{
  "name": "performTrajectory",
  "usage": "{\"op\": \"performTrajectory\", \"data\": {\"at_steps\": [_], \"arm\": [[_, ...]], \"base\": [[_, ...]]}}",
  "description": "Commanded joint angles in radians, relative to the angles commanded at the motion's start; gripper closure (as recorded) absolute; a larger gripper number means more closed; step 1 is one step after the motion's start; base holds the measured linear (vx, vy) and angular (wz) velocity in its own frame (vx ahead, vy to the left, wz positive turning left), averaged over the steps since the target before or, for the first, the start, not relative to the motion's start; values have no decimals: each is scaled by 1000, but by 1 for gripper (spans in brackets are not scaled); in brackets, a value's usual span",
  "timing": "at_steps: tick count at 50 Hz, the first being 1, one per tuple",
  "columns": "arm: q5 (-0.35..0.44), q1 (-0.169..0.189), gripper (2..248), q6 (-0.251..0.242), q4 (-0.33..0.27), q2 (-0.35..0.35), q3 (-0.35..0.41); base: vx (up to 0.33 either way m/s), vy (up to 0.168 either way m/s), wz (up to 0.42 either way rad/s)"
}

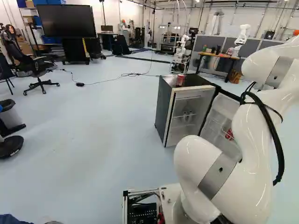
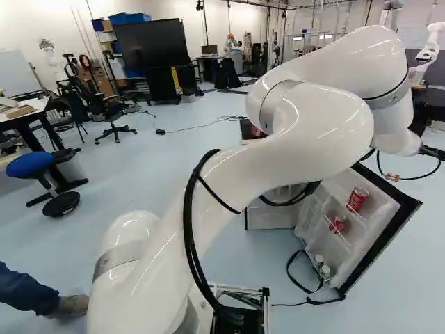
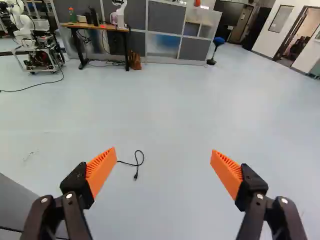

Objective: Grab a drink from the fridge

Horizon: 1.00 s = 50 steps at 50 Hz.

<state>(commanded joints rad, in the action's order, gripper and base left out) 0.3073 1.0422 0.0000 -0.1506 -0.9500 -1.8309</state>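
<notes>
1. end effector [image 2: 432, 152]: its orange-padded fingers [image 3: 101, 170] stand wide apart, a cable [image 3: 138, 164] on the floor [image 3: 170, 120] showing ahead.
2. two red cans [image 2: 357, 200] sit in the open fridge door [image 2: 381, 210], lower and left of it in the right base view.
3. another red can [image 1: 180, 80] stands on the fridge [image 1: 163, 105].

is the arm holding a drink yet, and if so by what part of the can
Nothing is held: in the wrist view the gripper's jaws stand wide apart with only floor showing between and beyond them.
</notes>
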Motion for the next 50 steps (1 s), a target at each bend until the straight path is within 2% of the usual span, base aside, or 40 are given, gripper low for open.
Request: {"op": "performTrajectory", "data": {"at_steps": [15,50], "arm": [[-66,0,3,0,0,-8,-2],[-354,0,3,0,0,-9,-2]], "base": [[0,0,0],[0,0,0]]}}
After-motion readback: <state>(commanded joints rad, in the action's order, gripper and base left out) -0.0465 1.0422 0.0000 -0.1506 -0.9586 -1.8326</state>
